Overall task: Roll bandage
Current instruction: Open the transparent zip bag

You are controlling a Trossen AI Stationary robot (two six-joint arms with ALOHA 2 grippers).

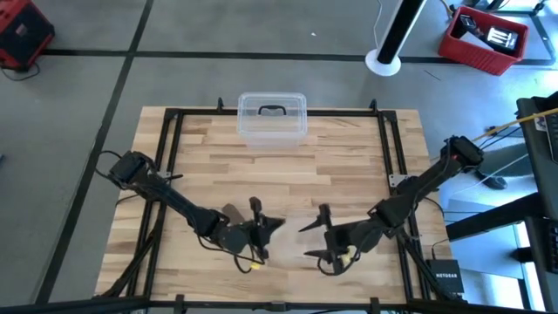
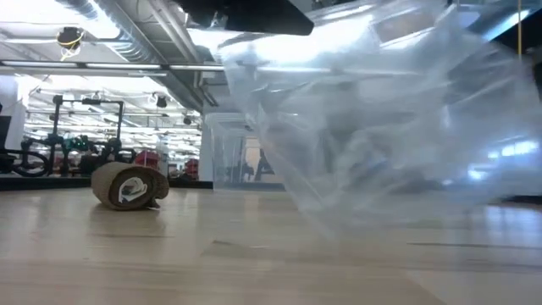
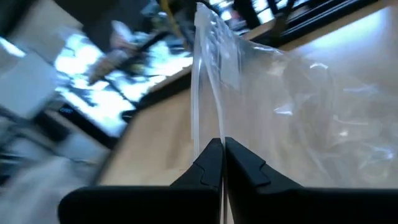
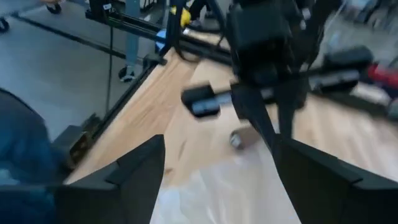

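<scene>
Pinching the edge of a crinkled clear plastic bag (image 3: 298,118), the left pincer (image 3: 222,163) has its two dark fingers pressed tight together, with the thin film rising straight up from between their tips. From overhead, that left pincer (image 1: 259,228) sits near the front middle of the bench (image 1: 349,157), and the right pincer (image 1: 321,237) faces it just across a small gap. The right pincer (image 4: 217,174) has its fingers spread wide, holding nothing, with the bag's pale film (image 4: 224,193) lying between and just beyond them.

At bench height, the bag (image 2: 398,127) fills most of the view, lifted off the wood and hanging close to the camera. The bandage (image 2: 129,186) lies off to one side, rolled into a dull brown coil resting on the bench top, well apart from the bag and touched by neither pincer. Seen past the right pincer, the roll (image 4: 239,138) rests on the wood beneath the left arm.

A clear plastic box (image 1: 272,119) with a dark handle stands at the far edge of the bench, centred, away from both arms.
</scene>
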